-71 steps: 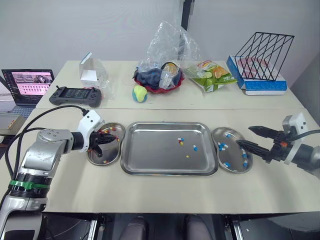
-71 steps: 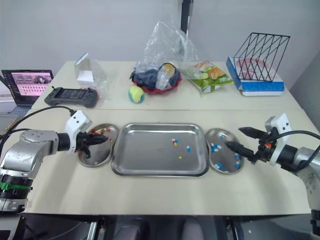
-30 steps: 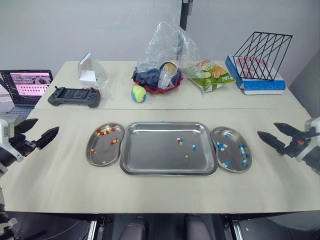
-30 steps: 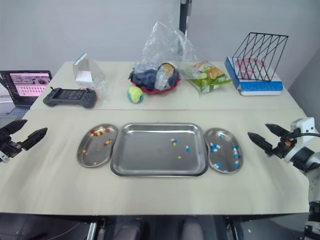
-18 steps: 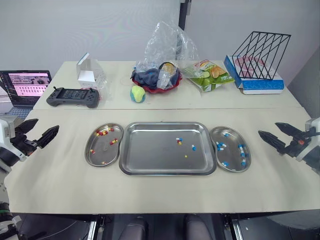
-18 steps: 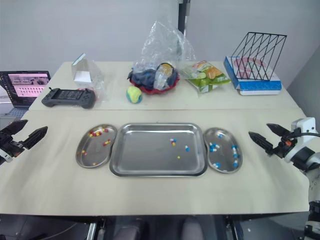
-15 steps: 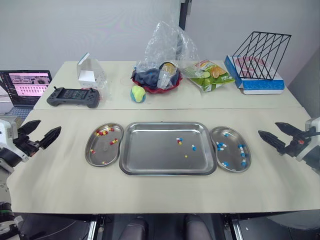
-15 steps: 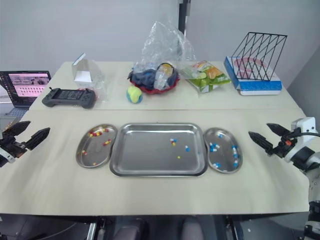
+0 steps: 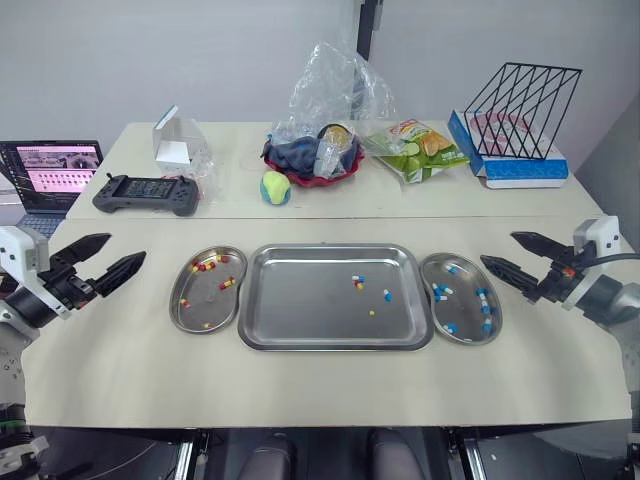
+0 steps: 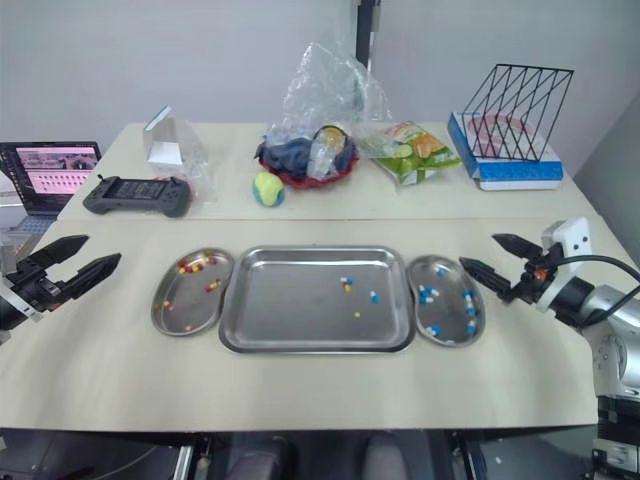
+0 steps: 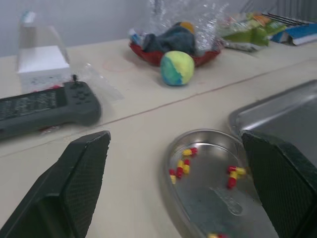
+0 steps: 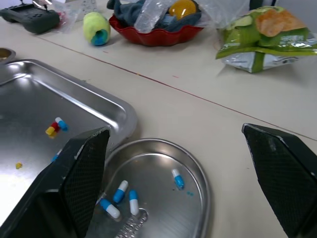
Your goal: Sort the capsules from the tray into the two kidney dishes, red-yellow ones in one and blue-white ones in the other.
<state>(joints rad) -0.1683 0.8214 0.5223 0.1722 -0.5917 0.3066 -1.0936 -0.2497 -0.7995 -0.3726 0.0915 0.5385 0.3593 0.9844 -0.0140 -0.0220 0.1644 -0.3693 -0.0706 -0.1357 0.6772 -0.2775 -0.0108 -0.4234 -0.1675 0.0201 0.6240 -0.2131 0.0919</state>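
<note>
Bright, even light from overhead falls across the table (image 9: 320,390) before me, leaving only faint, soft shadows along the near rim of the tray (image 9: 335,345). The steel gives back a broad pale sheen, and the plastic bag (image 9: 335,80) at the far side glints. In my wrist views my own fingers (image 11: 81,183) loom dark and blurred, and the far clutter is soft.

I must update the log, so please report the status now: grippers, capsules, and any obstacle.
Left gripper open, empty; right gripper open, empty. A few capsules left in the tray. Nothing in the way.
</note>
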